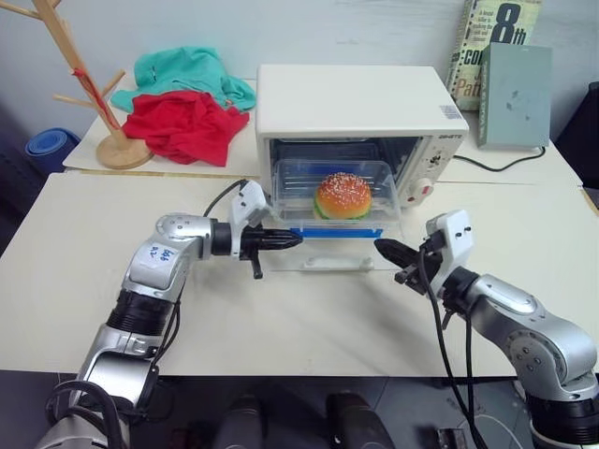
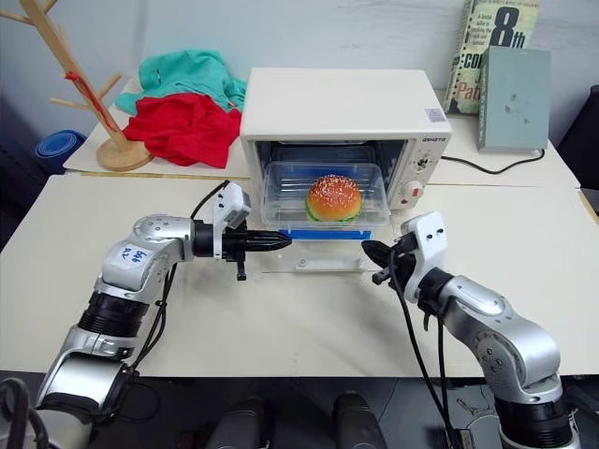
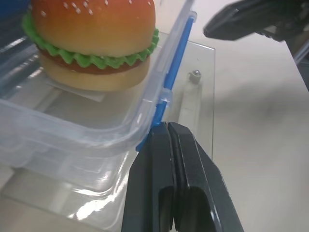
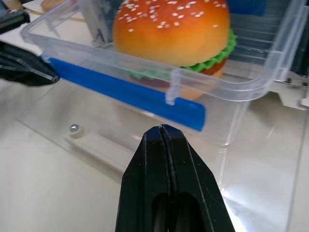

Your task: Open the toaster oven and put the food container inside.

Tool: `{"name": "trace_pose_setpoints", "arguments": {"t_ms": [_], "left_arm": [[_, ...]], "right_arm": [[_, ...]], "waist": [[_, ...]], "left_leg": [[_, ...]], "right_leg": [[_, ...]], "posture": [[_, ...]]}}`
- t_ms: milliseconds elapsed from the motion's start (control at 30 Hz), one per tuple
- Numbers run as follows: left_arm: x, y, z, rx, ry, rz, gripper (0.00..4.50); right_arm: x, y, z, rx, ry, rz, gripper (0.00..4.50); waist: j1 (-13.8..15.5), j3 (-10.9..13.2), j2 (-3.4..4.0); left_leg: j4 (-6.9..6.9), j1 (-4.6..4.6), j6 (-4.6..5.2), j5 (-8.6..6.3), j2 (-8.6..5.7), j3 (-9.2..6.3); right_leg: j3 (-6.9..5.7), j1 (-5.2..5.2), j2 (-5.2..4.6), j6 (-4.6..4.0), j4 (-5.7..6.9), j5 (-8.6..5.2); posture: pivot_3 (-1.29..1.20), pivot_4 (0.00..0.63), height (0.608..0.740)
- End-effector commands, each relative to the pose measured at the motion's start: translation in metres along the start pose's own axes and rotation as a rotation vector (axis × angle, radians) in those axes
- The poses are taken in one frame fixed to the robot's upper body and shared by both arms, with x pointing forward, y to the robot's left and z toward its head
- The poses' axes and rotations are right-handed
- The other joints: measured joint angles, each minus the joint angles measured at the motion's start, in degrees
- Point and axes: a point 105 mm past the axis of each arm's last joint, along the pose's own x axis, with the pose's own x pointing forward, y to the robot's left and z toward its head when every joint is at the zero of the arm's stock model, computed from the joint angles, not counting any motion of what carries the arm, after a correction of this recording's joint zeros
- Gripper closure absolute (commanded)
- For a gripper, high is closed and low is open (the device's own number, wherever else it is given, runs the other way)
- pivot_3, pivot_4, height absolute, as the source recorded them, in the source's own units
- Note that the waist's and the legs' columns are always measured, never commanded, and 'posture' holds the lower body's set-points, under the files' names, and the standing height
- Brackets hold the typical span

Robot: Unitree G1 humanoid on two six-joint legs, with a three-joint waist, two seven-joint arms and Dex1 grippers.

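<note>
The cream-white toaster oven stands open, its glass door lying flat on the table. The clear food container, with a toy hamburger in it, sits on the door at the oven's mouth, its back part inside. A blue clip runs along its front side. My left gripper is shut, its tip against the left end of that clip by the container's front corner. My right gripper is shut too, pointing at the container's front right corner, a short way off it.
To the left of the oven lie a red cloth and a teal cloth, beside a wooden rack. Books lean at the back right, and a black cord runs from the oven.
</note>
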Motion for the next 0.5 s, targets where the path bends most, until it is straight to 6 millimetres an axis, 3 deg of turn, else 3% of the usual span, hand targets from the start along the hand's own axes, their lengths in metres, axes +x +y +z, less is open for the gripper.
{"name": "trace_pose_setpoints", "arguments": {"t_ms": [33,300,500], "left_arm": [[0.004,0.002,0.01,0.027,-0.043,0.032,4.47],[0.034,0.036,0.026,0.035,-0.106,0.223,4.47],[0.042,0.053,0.042,0.042,-0.161,0.305,4.47]], "right_arm": [[0.01,0.005,0.013,-0.022,-0.055,0.01,4.5],[0.049,-0.022,0.034,-0.058,-0.131,-0.113,4.5],[0.075,-0.044,0.056,-0.074,-0.209,-0.196,4.5]], "waist": [[-0.1,0.0,0.0],[-0.7,0.0,0.0],[-1.1,0.0,0.01]], "left_leg": [[0.0,0.01,-0.01,0.01,0.0,0.0],[0.07,0.0,0.02,0.13,-0.2,-0.02],[0.01,-0.01,-0.01,0.14,-0.19,0.08]], "right_leg": [[0.0,0.0,0.01,0.0,0.01,0.0],[-0.01,-0.01,-0.01,0.08,0.08,0.12],[0.04,-0.12,0.01,0.09,0.09,0.14]], "posture": [[0.0,0.15,0.74],[0.0,0.15,0.74],[0.0,0.15,0.74]]}}
